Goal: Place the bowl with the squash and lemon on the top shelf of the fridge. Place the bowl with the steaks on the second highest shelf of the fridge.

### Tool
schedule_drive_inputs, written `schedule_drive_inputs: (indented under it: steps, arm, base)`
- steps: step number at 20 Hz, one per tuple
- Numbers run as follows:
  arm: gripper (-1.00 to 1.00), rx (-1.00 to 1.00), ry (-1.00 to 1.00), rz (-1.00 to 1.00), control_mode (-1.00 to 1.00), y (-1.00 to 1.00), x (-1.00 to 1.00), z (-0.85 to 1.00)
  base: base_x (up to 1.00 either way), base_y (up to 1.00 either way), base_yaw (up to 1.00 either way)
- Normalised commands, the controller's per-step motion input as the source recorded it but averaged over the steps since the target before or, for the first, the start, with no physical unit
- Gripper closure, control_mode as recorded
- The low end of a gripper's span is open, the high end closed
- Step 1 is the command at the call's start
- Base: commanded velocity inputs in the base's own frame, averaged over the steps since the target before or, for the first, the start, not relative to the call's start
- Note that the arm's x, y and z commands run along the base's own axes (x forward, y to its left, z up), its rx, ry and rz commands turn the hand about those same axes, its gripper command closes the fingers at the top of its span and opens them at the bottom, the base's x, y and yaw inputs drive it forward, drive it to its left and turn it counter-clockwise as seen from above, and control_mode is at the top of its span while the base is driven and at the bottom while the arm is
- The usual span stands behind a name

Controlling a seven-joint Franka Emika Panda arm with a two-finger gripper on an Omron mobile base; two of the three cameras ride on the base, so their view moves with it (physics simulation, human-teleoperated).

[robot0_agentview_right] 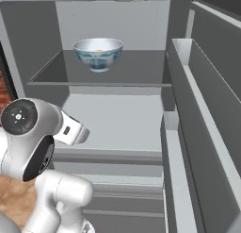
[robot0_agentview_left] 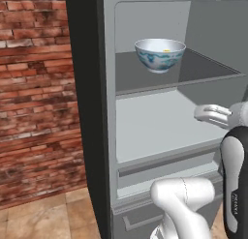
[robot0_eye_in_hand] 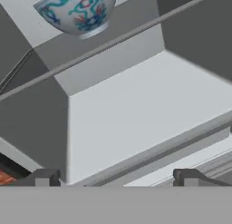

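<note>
- Where brick wall ends at far left, fridge open beside it, seen from the left base camera.
- White-blue bowl upright on dark top shelf, a speck of yellow, the lemon, just visible inside; squash not discernible.
- Second shelf below, pale and bare.
- Tool level with that shelf's front edge, holding nothing, fingers spread wide apart.
- Door bins at right in the right base camera.
</note>
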Motion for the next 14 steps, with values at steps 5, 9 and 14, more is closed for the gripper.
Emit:
schedule_drive_inputs:
  steps: [5, 9, 14]
  arm:
    - [-1.0, -0.11, 0.0, 0.05, -1.0, 0.0, -0.35, -0.1]
    - [-1.0, 0.0, 0.0, 0.0, 1.0, 0.0, 0.0, 0.0]
    - [-1.0, 0.0, 0.0, 0.0, 1.0, 0.0, 0.0, 0.0]
  base:
    - [0.0, 0.0, 0.0]
    - [-0.87, 0.0, 0.06]
    - [-1.0, 0.03, 0.0]
